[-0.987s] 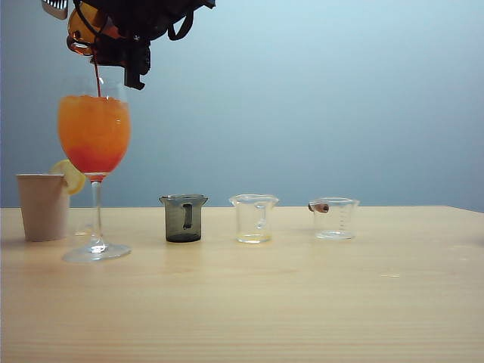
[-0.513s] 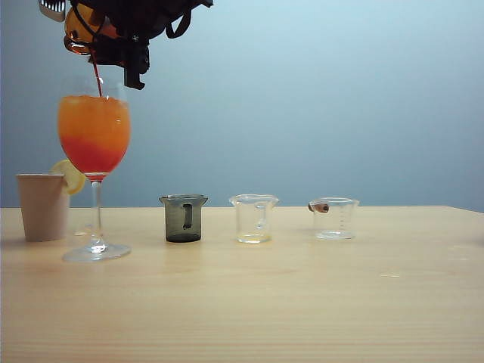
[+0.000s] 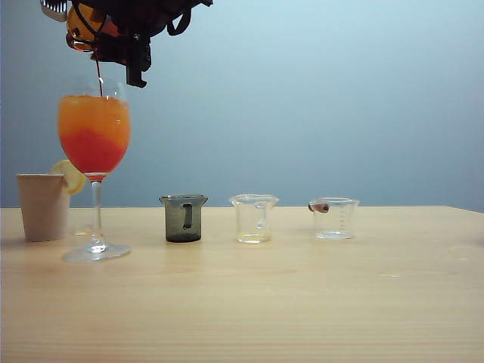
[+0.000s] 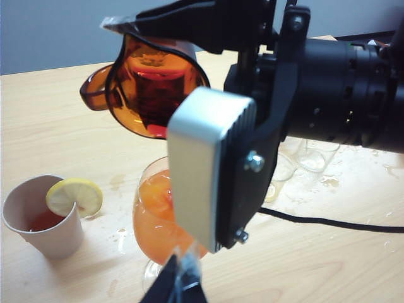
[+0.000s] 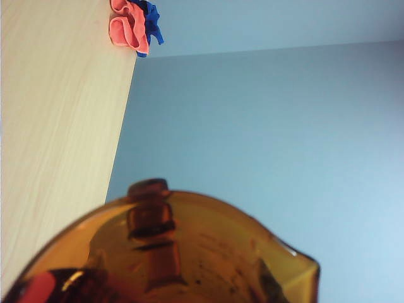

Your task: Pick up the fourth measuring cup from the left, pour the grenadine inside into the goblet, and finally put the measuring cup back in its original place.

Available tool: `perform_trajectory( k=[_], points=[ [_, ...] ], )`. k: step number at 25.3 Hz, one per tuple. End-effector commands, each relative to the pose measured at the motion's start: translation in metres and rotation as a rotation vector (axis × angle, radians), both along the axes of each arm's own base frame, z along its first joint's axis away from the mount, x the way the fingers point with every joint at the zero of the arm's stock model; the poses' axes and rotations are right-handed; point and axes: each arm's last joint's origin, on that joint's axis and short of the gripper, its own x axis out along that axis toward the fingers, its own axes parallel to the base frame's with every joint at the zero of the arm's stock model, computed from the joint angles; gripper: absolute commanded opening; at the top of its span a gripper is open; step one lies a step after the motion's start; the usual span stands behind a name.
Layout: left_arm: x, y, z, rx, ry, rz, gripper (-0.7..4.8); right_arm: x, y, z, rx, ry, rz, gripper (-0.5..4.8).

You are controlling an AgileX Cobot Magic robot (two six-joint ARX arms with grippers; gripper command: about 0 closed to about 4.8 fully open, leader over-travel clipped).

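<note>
My right gripper [image 3: 89, 29] is shut on the fourth measuring cup [image 3: 82, 24], an amber cup held tipped high at the far left, over the goblet [image 3: 94, 136]. A thin thread of grenadine [image 3: 98, 76] falls from its lip into the glass and lies as a red layer [image 3: 93, 155] under the orange drink. The left wrist view shows the tilted cup [image 4: 154, 76] between the right gripper's fingers [image 4: 208, 170], just above the goblet [image 4: 154, 214]. The cup [image 5: 189, 252] fills the bottom of the right wrist view. My left gripper [image 4: 180, 284] hangs shut beside the goblet, holding nothing.
A beige paper cup [image 3: 43, 206] with a lemon slice stands left of the goblet. A smoky grey cup [image 3: 183, 218] and two clear cups [image 3: 254, 218] [image 3: 335, 218] stand in a row to its right. A black cable [image 4: 328, 222] hangs from the right arm above the wet tabletop. A red and blue cloth [image 5: 132, 25] sits at a table edge.
The red layer at the bottom of the goblet has grown taller while the stream kept falling. The right gripper and the cup have stayed in place.
</note>
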Motion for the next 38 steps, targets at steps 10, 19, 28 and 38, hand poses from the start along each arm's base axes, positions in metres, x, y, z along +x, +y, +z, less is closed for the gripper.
perform_trajectory(
  k=[10,19,28,38],
  points=[
    [-0.0004,0.0001,0.0016,-0.003,-0.01,-0.003,-0.04,0.0004,-0.0035,0.0131,0.023,-0.09,-0.024,1.99],
    [-0.0004,0.0001,0.0016,-0.003,-0.01,-0.003,-0.04,-0.0006,-0.0027,0.0139,0.007,-0.124,-0.021,1.99],
    [-0.0004,0.0001,0.0016,-0.003,-0.01,-0.003,-0.04,-0.001,-0.0025,0.0156,-0.002,-0.163,-0.019,1.99],
    [-0.0004,0.0001,0.0016,-0.003,-0.01,-0.003,-0.04,-0.0009,-0.0025,0.016,-0.053,-0.234,-0.023,1.98]
  ],
)
